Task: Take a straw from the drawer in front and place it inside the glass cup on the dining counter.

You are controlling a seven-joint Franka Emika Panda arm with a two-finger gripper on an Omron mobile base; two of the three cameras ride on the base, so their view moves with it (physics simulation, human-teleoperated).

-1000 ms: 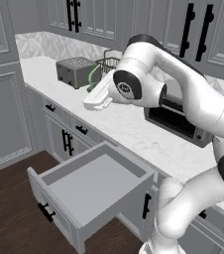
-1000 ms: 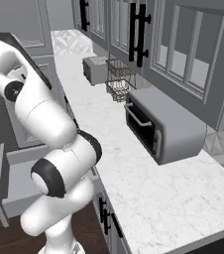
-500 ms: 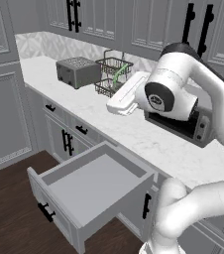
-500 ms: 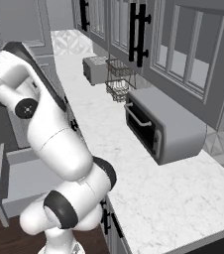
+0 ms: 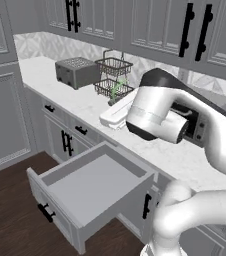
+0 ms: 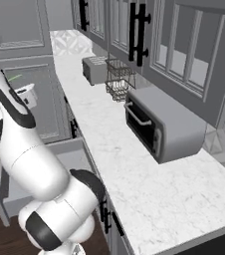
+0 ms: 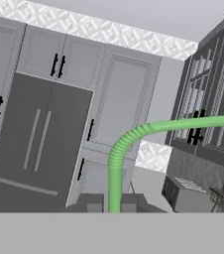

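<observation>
A thin light-green straw (image 7: 116,173) stands up between my gripper's (image 7: 111,203) two dark fingertips (image 7: 90,202). The gripper is shut on its lower end, and its bent top runs off to the right. In the right base view the straw (image 6: 14,77) sticks out from the white hand, held high at the left beside the arm. From the left base camera a bit of green straw (image 5: 116,92) shows above the hand, over the worktop. The grey drawer (image 5: 92,182) stands pulled open below with a bare floor. The glass cup and the dining counter are out of view.
On the marble-look worktop (image 5: 90,107) stand a grey toaster (image 5: 75,72), a two-tier wire basket (image 5: 113,75) and a toaster oven (image 6: 162,124). Grey wall cabinets with black handles hang above it. The hand camera faces tall grey cabinet doors (image 7: 119,99) and a dark double-door unit (image 7: 34,144).
The arm has swung right and nearer the cameras, and the hand has turned with the straw still gripped. The drawer has stayed open.
</observation>
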